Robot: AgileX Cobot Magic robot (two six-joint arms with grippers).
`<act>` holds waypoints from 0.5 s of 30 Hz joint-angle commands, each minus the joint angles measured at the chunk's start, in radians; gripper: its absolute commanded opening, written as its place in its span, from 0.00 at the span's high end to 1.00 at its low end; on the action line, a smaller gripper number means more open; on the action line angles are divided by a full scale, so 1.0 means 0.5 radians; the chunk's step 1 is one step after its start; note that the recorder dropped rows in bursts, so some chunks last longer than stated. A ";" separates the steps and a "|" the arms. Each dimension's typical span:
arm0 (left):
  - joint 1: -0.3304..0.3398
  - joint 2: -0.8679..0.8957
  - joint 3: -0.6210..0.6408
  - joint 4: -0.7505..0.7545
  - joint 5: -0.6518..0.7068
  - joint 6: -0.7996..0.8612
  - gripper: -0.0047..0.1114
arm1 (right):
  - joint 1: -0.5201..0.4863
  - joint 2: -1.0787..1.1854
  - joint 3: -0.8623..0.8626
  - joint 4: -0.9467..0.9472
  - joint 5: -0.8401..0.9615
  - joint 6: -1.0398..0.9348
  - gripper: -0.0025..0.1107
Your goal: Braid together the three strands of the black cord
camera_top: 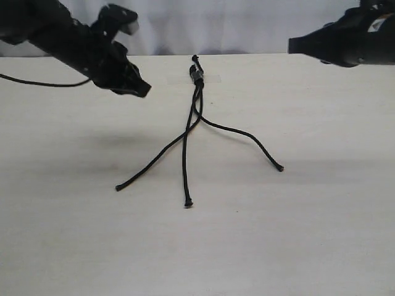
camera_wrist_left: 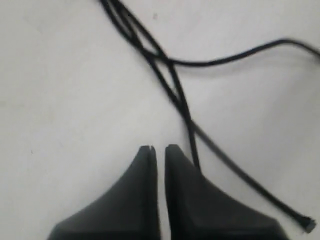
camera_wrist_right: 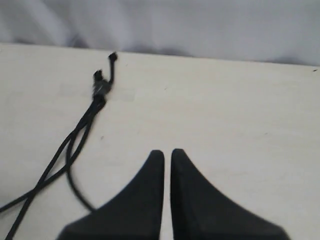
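cord (camera_top: 197, 77): table (camera_top: 321, 234) rear-centre | strands (camera_top: 185, 154): fanned toward front

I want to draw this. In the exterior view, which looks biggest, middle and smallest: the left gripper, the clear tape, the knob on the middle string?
1. left gripper, biggest by far.
2. clear tape, a faint short strip.
3. knob on the middle string, a tiny dot.

Prob. lab — pale table (camera_top: 308, 246), white curtain (camera_top: 234, 24)

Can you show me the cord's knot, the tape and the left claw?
Knot (camera_top: 197, 75): exterior view, middle of the lump.
Tape (camera_top: 213, 79): exterior view, its right-hand end.
Left gripper (camera_wrist_left: 159, 148): left wrist view, between its fingertips.
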 commanded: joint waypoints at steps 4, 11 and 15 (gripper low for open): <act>0.148 -0.646 0.388 -0.651 -0.091 0.655 0.96 | 0.490 0.379 -0.343 -0.007 0.545 -0.115 0.94; 0.143 -1.089 0.655 -0.688 -0.483 0.666 0.96 | 0.785 0.849 -0.695 -0.010 0.933 -0.092 0.73; 0.143 -1.164 0.679 -0.688 -0.458 0.666 0.96 | 0.880 1.051 -0.809 -0.011 1.075 -0.097 0.56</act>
